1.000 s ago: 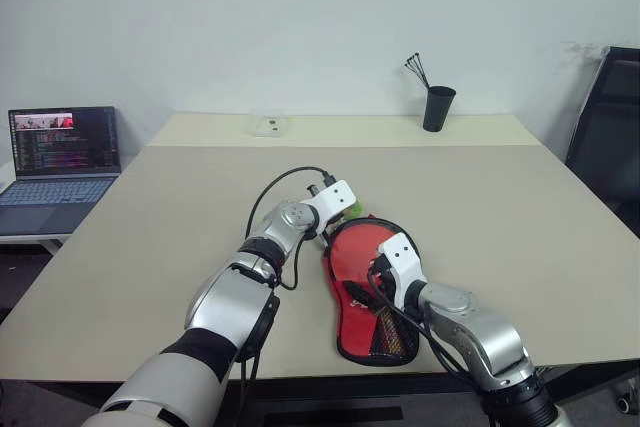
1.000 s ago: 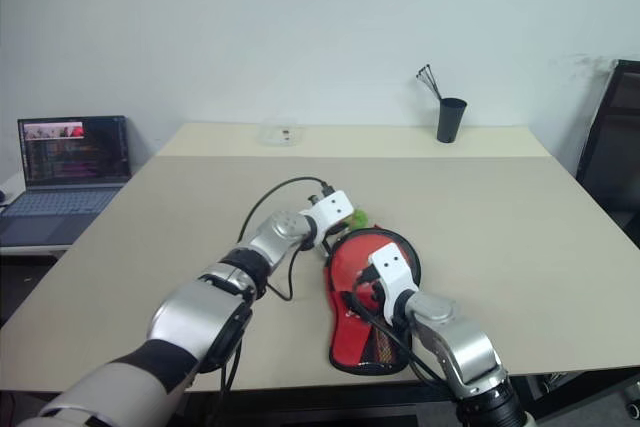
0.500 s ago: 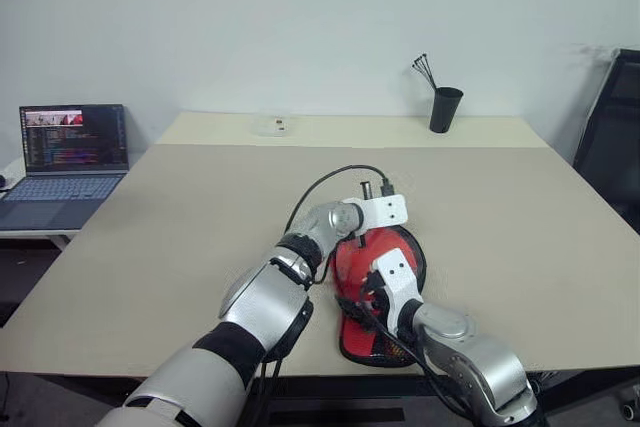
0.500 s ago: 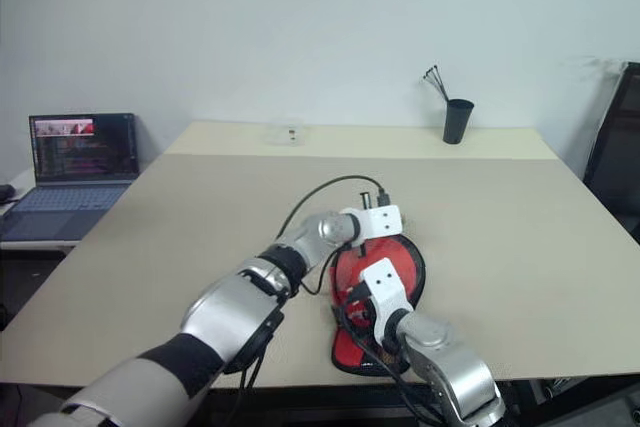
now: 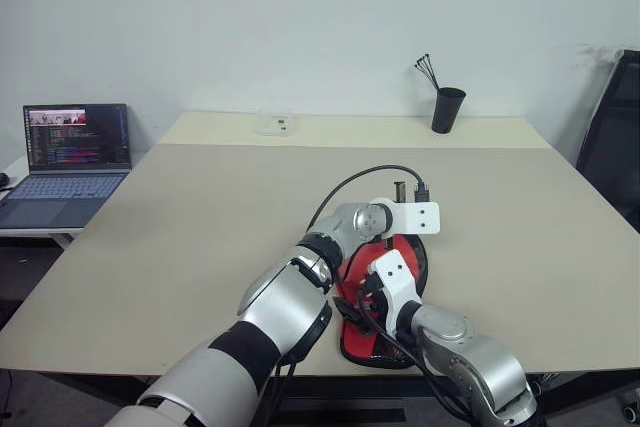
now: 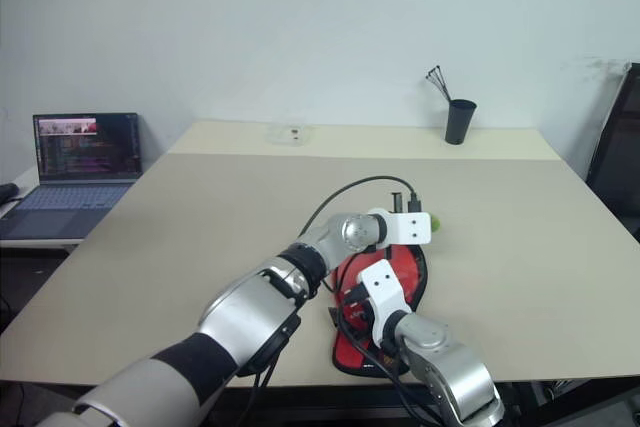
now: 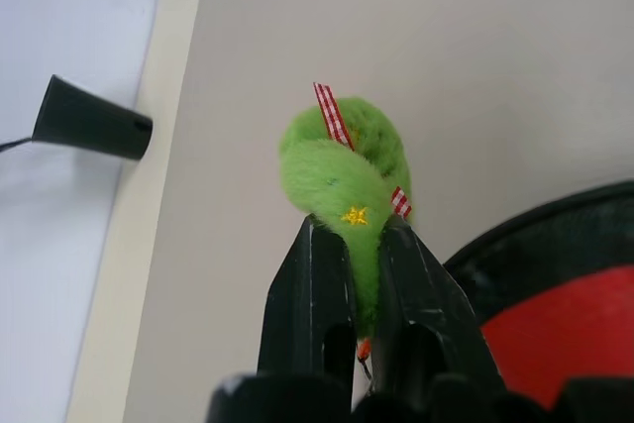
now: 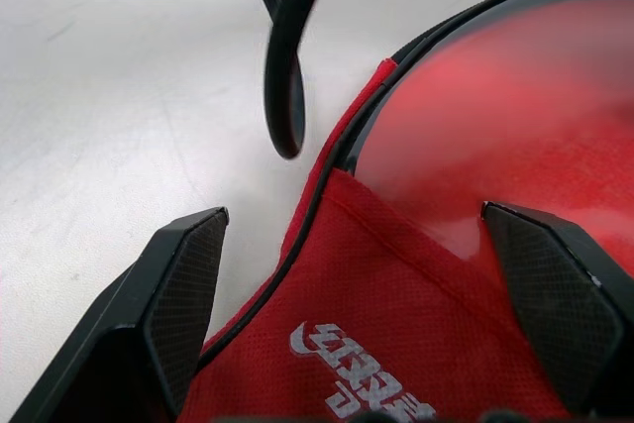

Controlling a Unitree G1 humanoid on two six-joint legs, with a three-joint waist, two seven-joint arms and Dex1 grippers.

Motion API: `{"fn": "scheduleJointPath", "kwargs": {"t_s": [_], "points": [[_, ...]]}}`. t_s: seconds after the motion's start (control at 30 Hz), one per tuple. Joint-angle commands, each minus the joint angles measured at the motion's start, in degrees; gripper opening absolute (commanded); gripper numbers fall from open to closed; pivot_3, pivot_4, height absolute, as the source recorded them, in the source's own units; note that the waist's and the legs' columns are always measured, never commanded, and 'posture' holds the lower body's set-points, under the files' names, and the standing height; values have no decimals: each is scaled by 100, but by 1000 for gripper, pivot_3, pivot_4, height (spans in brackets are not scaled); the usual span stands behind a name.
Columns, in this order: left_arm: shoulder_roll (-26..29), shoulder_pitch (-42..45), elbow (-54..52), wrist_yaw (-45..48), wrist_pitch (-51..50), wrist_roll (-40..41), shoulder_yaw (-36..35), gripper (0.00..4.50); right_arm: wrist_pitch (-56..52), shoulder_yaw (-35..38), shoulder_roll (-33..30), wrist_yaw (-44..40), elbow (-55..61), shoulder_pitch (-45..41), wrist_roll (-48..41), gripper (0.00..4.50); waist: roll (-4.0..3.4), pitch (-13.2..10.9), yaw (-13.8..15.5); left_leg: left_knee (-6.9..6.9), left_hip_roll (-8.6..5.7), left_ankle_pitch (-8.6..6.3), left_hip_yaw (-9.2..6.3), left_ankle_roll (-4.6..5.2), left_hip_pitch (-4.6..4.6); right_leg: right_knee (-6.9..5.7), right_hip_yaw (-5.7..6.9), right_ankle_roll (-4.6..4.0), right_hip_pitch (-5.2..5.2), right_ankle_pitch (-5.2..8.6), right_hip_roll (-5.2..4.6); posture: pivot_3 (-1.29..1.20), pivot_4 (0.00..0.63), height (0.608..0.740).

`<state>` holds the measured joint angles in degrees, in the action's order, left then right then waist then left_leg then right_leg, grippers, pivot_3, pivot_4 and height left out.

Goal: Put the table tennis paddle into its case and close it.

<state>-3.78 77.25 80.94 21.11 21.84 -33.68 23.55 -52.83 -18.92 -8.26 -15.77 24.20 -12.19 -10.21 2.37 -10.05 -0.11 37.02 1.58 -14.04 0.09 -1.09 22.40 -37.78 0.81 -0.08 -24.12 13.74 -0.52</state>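
Note:
The case lies near the table's front edge, its red logo face up and its black rim around the round end. Through its open edge shows the smooth red face of the table tennis paddle. My left gripper hovers at the far right of the case's round end, shut on a fuzzy green pom-pom with a checked ribbon. Whether the pom-pom is tied to the zip, I cannot tell. My right gripper hangs open just above the case's handle half, one finger to each side.
A black cable loops from the left wrist over the table. At the far edge stand a black cup with sticks and a small clear box. A laptop sits off to the left, a black chair to the right.
My left gripper has swung from the left side of the case's round end to its far right, carrying the green pom-pom and rolling as it went. The right gripper has shifted a little to the left and toward the front, open.

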Motion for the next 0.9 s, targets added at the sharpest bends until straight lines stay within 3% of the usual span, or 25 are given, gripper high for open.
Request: {"fn": "scheduleJointPath", "kwargs": {"t_s": [0.03,0.07,0.17,0.37,0.67,0.83,0.9], "points": [[-81,85,-193,270,213,154,-119,39,-300,-182,-21,-49,-473,192,-28,4500,0,1,-2,0,0,0,0,0,0,0,0,0,0,0,0,0,150,740],[-82,65,-194,359,217,205,-167,39,-289,-182,-24,-55,-488,181,-25,4500,0,1,-3,0,0,0,1,0,-1,0,0,0,1,0,0,0,150,740],[-84,22,-208,692,209,400,-351,861,-259,-199,-36,-76,-534,146,-12,4500,0,1,-7,0,0,0,2,0,-3,-2,-1,0,1,0,1,0,150,740],[50,10,-247,886,211,649,-611,2915,-149,-220,-70,-164,-690,3,9,4500,1,8,-62,1,1,0,5,0,-9,-5,-4,0,4,0,3,0,150,740],[750,74,-376,725,131,1223,-1271,2915,-245,46,-160,-410,-518,-272,-156,4500,1,8,-164,-2,4,0,9,0,-28,-15,-10,0,9,0,4,0,150,740],[1193,-148,-571,1406,365,1819,-1775,2915,-550,494,-411,-715,96,-439,-554,4500,0,8,-137,-1,2,0,5,0,-19,-12,-5,0,7,0,2,0,150,740],[1345,-320,-749,2074,628,2212,-2019,2915,-695,671,-637,-904,380,-492,-763,4500,0,7,-140,-1,2,0,7,-1,-11,-10,-5,0,2,0,0,0,150,740]]}}
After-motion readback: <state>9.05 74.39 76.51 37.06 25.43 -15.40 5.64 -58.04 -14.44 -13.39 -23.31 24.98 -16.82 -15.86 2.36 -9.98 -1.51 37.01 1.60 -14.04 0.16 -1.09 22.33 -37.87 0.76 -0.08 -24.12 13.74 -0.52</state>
